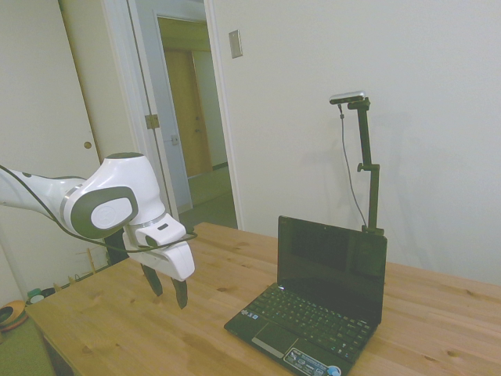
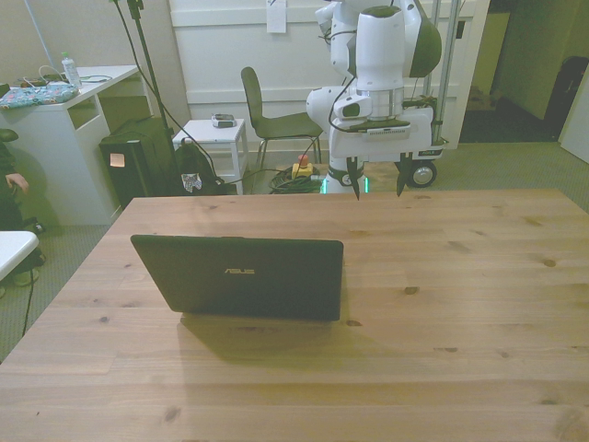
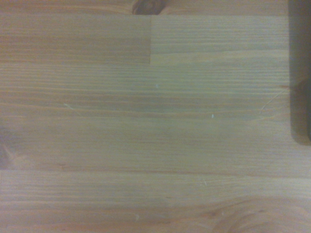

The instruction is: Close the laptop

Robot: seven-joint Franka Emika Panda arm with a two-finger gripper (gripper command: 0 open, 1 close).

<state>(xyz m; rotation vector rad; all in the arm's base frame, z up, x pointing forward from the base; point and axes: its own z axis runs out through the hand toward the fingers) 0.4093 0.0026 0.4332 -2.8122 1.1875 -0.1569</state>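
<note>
Hovering over bare wood near the worktop's (image 2: 479,276) far edge, the gripper (image 2: 377,184) points down with its jaws spread wide and empty, well apart from the laptop (image 1: 313,309). The laptop stands open on the front view's left, screen upright, lid back facing that camera. I judge the approach is only starting; next the arm must get behind the lid's top edge and push it down toward the keyboard.

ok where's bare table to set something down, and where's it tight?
Most of the table is bare: the whole stretch on the front view's right of the laptop, and the strip between its lid and the near edge. The wrist view shows only bare wood under the hand. The only occupied spot is the laptop itself; the open hand hangs clear of it.
</note>
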